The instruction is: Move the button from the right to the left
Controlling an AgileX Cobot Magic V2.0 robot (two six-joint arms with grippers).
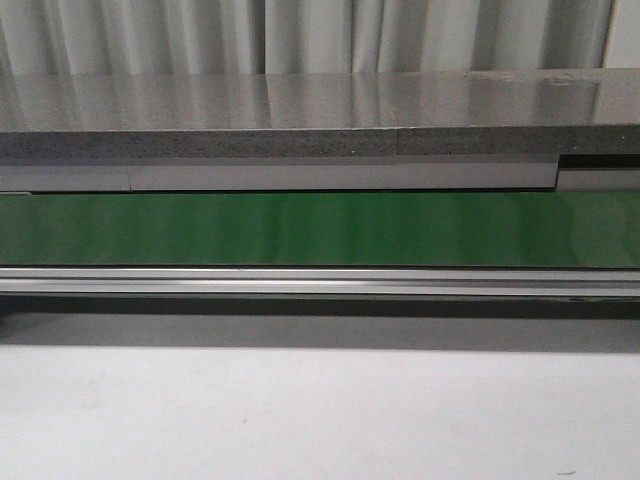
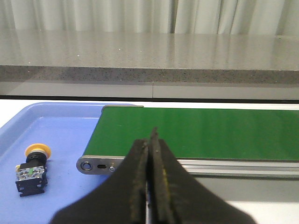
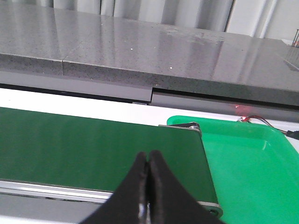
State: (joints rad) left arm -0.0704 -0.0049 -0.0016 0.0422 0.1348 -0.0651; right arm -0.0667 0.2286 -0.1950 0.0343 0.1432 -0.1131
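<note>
The button (image 2: 32,168), a yellow-orange cap on a black boxy body with a light label, lies in the blue tray (image 2: 56,126) beside the belt's left end, seen only in the left wrist view. My left gripper (image 2: 151,135) is shut and empty, hanging over the near rail of the green conveyor belt (image 2: 196,133), well apart from the button. My right gripper (image 3: 148,156) is also shut with nothing in it, above the belt (image 3: 93,140) near its right end. Neither gripper shows in the front view.
The green belt (image 1: 320,228) runs across the front view behind a metal rail (image 1: 320,280). A green tray (image 3: 252,158) sits at the belt's right end. A grey stone counter (image 1: 320,115) stretches behind, with curtains beyond. White tabletop (image 1: 320,420) lies in front.
</note>
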